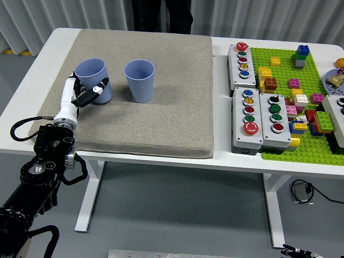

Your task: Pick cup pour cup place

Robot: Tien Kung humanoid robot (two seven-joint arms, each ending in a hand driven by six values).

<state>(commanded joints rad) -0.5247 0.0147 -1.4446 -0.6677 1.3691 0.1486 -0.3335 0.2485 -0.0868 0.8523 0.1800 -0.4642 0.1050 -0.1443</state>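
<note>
On the grey mat [161,118] at the bench's left, the left hand [80,97] is grasping the left cup [93,79], which is leaning slightly. The second cup [140,80] is standing upright just to its right, so pouring probably means tipping rightward.

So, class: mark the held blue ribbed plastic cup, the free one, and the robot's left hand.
Held blue ribbed plastic cup [91,71], head view, its wall.
Free blue ribbed plastic cup [140,83], head view, its wall.
Left hand [80,95], head view, its palm.

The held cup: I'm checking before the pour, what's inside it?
The left cup, gripped by the left hand, shows only blue inner wall near its rim. Its bottom is hidden, so contents cannot be confirmed.
</note>
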